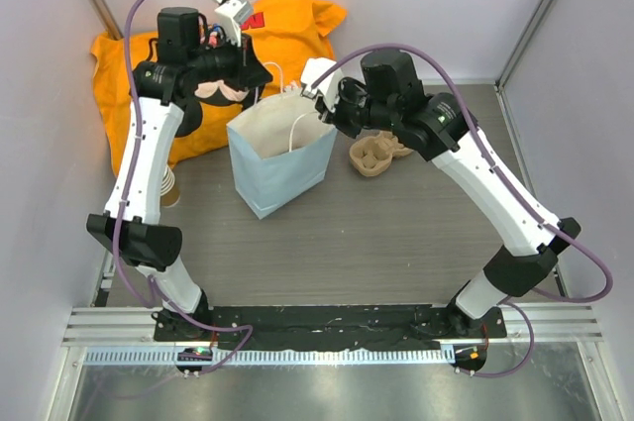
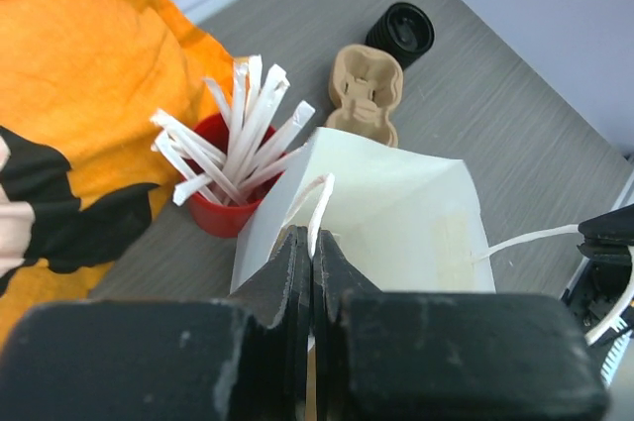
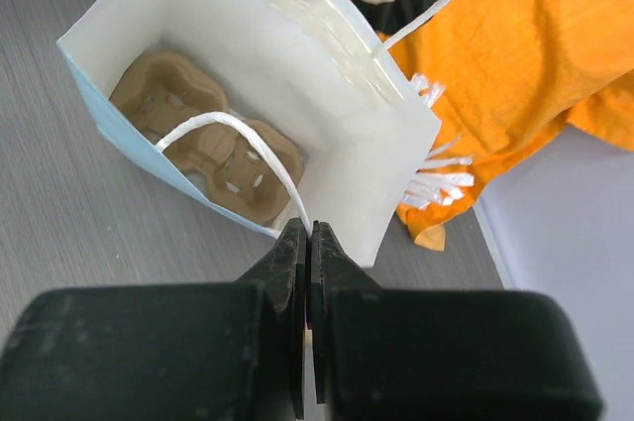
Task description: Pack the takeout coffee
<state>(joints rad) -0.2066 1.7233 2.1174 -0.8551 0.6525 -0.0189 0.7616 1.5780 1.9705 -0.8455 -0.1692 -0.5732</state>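
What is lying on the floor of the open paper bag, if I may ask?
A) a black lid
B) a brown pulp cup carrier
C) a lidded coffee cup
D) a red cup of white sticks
B: the right wrist view looks down into the paper bag and shows a brown pulp cup carrier lying on its floor.

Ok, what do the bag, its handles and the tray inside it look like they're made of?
The bag looks like matte paper, pale blue outside and white inside, with sharp creased folds. Its handles seem twisted white paper cord, going by the ropy look. The tray inside looks like molded paper pulp: dull tan, rough, with rounded pressed wells.
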